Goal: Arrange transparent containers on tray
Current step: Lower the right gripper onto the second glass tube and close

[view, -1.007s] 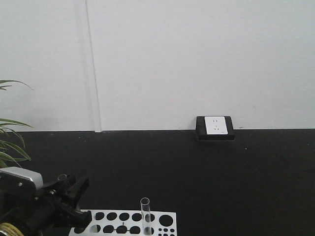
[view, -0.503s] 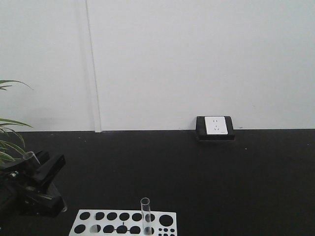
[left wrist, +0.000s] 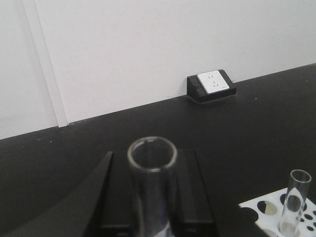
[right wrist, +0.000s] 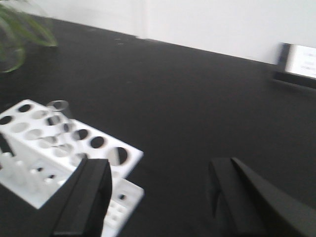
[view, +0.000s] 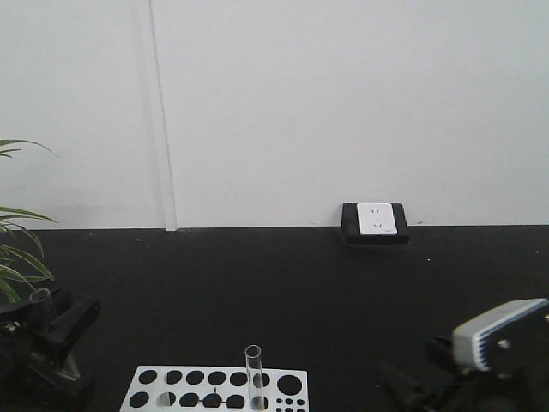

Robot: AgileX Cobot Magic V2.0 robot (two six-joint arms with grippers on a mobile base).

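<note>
My left gripper [view: 58, 333] sits low at the far left, shut on a clear test tube [view: 39, 299] that stands upright between its fingers. The left wrist view shows this tube's round rim [left wrist: 152, 153] close up, with black fingers [left wrist: 116, 195] pressed against both sides. A second test tube [view: 253, 376] stands in a hole of the white perforated rack [view: 184, 390]; it also shows as a tube [left wrist: 296, 200] at the right of the left wrist view. My right gripper [right wrist: 158, 195] is open and holds nothing, right of the rack [right wrist: 29, 148] and its tube [right wrist: 59, 123].
A black-framed white wall outlet [view: 375, 221] sits at the back edge of the black tabletop. Plant leaves [view: 17, 266] reach in from the left. The right arm's grey body [view: 502, 342] rises at the lower right.
My left gripper has carried its test tube left and up, away from the rack. The right arm has come into view at the lower right. The tube in the rack has not moved.
</note>
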